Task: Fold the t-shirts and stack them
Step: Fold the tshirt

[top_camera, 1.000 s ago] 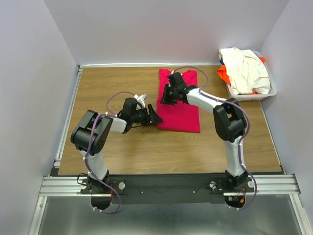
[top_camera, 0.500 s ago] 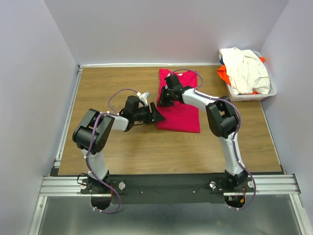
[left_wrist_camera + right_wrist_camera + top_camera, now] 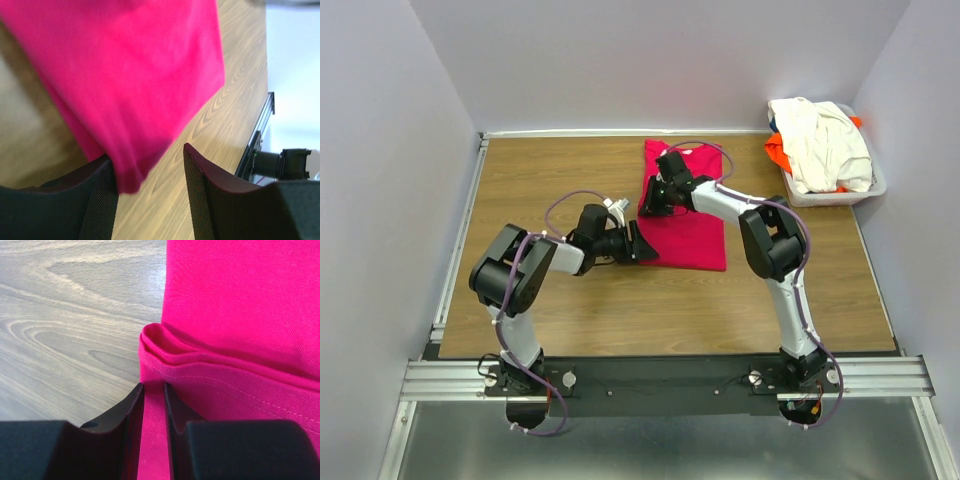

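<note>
The crimson-pink t-shirt (image 3: 695,230) lies folded lengthwise in a long strip on the wooden table. My left gripper (image 3: 644,250) is at its near-left corner. In the left wrist view the gripper (image 3: 147,175) is open, and the shirt's corner (image 3: 127,175) hangs between the fingers, against the left one. My right gripper (image 3: 648,200) is at the shirt's left edge, farther back. In the right wrist view it (image 3: 154,390) is shut on the layered edge of the shirt (image 3: 240,300). The cream-white t-shirt (image 3: 820,140) and the orange t-shirt (image 3: 778,152) lie heaped in the basket.
The white plastic basket (image 3: 865,190) stands at the back right corner of the table (image 3: 550,300). Grey walls enclose the table on three sides. A metal rail (image 3: 670,378) runs along the near edge by the arm bases.
My left gripper has stayed at the shirt's near-left corner. My right gripper has shifted slightly left to the shirt's left edge.
</note>
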Robot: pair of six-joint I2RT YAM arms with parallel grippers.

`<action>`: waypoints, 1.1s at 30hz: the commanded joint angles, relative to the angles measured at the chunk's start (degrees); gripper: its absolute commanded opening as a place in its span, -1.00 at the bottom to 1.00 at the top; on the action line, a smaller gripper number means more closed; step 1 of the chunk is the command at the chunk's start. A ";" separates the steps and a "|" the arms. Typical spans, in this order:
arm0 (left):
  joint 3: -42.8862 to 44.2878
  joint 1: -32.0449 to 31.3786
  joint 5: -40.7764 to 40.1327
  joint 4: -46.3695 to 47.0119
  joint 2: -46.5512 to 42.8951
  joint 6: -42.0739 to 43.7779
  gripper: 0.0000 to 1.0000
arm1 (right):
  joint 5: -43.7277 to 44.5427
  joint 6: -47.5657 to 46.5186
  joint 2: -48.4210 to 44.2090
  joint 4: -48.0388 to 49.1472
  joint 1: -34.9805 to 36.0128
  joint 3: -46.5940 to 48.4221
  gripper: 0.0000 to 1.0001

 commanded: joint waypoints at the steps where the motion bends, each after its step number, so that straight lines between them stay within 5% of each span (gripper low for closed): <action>1: -3.65 -0.39 1.11 0.11 -3.51 -0.05 0.10 | 0.42 -0.32 3.03 -0.76 0.14 0.20 -0.42; 19: -6.20 -0.39 -6.71 -9.46 -8.61 2.68 -0.28 | 0.33 -2.69 2.68 1.53 -0.92 -3.75 -0.42; 33: 0.12 -0.39 -22.96 -29.06 -17.66 8.30 0.04 | -1.07 -3.93 -1.01 1.70 -1.27 -4.01 -0.40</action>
